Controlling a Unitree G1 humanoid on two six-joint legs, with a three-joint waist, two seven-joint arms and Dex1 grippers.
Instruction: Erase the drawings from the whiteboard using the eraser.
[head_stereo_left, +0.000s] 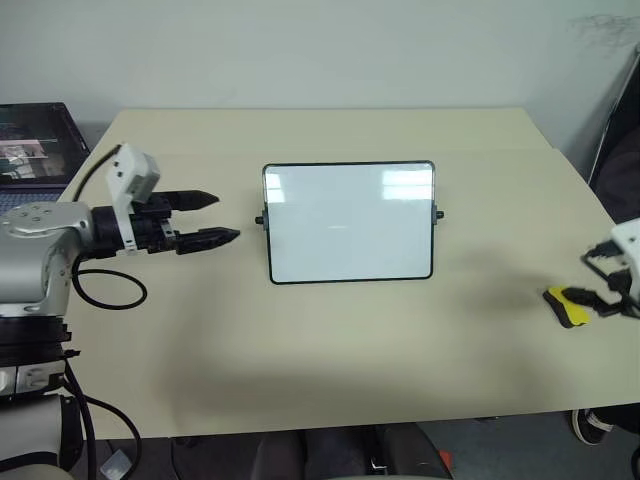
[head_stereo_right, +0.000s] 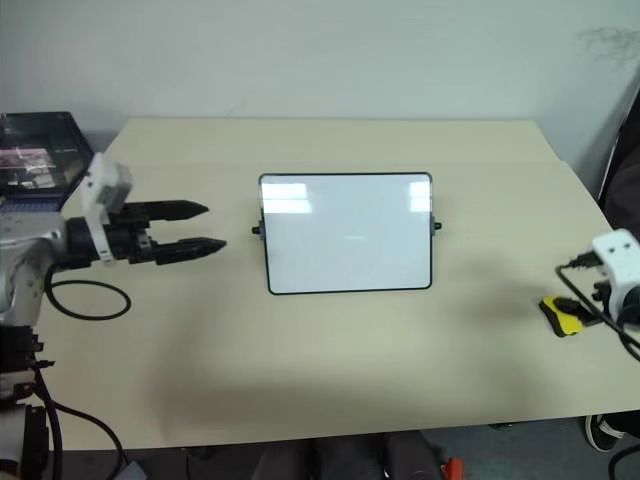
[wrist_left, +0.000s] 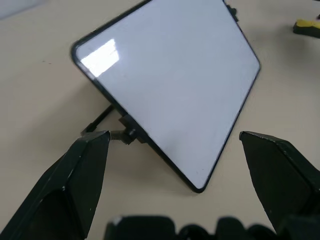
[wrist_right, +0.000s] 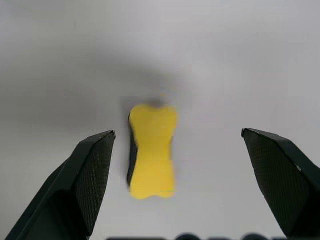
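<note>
The whiteboard (head_stereo_left: 350, 222) stands tilted back on its small stand in the middle of the table, its surface plain glossy white. There are no drawings on it. My left gripper (head_stereo_left: 226, 216) hovers open just left of the board's left knob, pointing at it, with nothing between its fingers (wrist_left: 85, 165). The yellow eraser (head_stereo_left: 566, 305) lies flat on the table near the right edge. My right gripper (wrist_right: 178, 132) is open above the eraser (wrist_right: 151, 150), fingers spread wide on either side and clear of it.
A laptop (head_stereo_left: 35, 140) sits off the table's far left corner. A black cable loop (head_stereo_left: 108, 290) lies on the table under my left arm. The table's front edge (head_stereo_left: 330, 425) is near, and a wall stands behind the far edge.
</note>
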